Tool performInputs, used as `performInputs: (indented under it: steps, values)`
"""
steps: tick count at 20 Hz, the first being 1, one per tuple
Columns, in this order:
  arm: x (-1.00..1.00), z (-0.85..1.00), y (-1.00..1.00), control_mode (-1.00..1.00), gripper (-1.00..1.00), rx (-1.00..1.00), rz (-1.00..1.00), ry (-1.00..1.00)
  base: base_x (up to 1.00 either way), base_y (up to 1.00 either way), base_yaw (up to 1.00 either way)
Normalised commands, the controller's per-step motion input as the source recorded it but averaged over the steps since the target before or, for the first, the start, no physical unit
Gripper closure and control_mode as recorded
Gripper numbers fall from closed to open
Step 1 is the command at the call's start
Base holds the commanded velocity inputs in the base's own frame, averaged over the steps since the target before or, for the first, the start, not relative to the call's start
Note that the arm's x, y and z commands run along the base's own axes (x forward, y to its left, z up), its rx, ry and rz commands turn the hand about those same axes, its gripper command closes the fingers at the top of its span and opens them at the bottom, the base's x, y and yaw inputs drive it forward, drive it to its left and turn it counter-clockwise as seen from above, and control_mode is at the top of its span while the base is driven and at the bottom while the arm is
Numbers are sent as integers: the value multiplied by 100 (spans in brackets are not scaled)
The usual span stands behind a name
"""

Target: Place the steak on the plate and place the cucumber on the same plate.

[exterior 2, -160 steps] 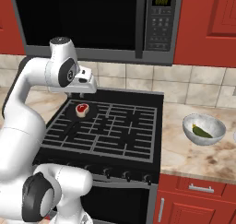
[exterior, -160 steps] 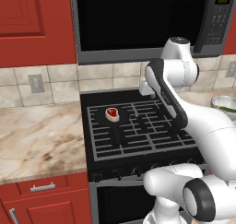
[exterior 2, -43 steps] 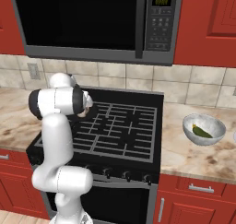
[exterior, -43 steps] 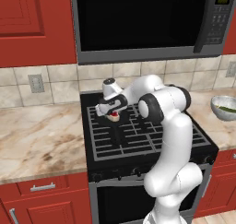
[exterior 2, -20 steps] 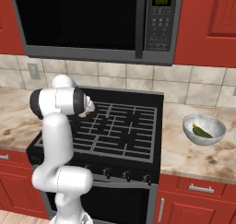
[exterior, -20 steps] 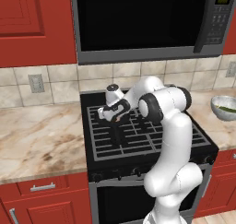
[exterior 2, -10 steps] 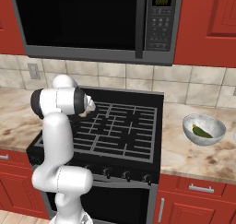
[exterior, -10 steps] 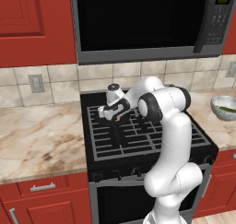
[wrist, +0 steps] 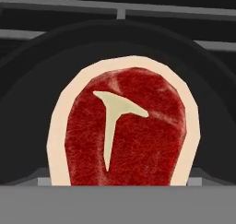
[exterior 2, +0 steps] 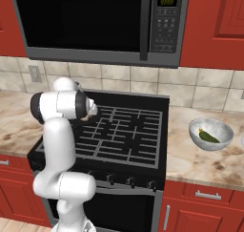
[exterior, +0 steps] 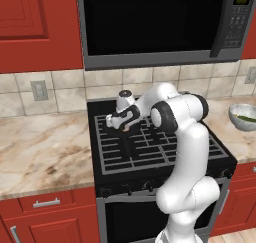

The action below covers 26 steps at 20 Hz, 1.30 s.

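Steak (wrist: pixel 123 128) lies flat on a round black pan on the stove (exterior: pixel 150 152), at the back left of the grate, directly under the gripper (exterior: pixel 126 137), whose fingers stand wide apart with nothing between them. It looks thin, soft and light, likely slick; pinching across its narrower width at the pale rim seems safest. Cucumber (exterior 2: pixel 208 136) sits in the bowl (exterior 2: pixel 211 133) on the counter to the right

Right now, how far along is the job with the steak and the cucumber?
Nothing looks done. The steak lies on the stove, close under the end effector, not gripped. The cucumber sits in the bowl on the counter. Both moves to a plate are left.
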Motion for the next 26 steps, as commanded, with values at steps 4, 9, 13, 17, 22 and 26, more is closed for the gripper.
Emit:
performInputs:
  steps: [4,9,13,17,22,26]
  values:
    - [-40,37,-11,-100,100,12,7,-1,0,0,0]
    - [-59,36,-17,-100,100,7,6,-6,0,0,0]
    - [-56,36,-19,-100,100,2,2,-1,0,0,0]
    - [-48,43,-17,-100,100,0,1,0,0,0,0]
    - [-52,43,-18,-100,100,0,2,0,0,0,0]
    - [-54,39,-21,-100,100,0,2,0,0,0,0]
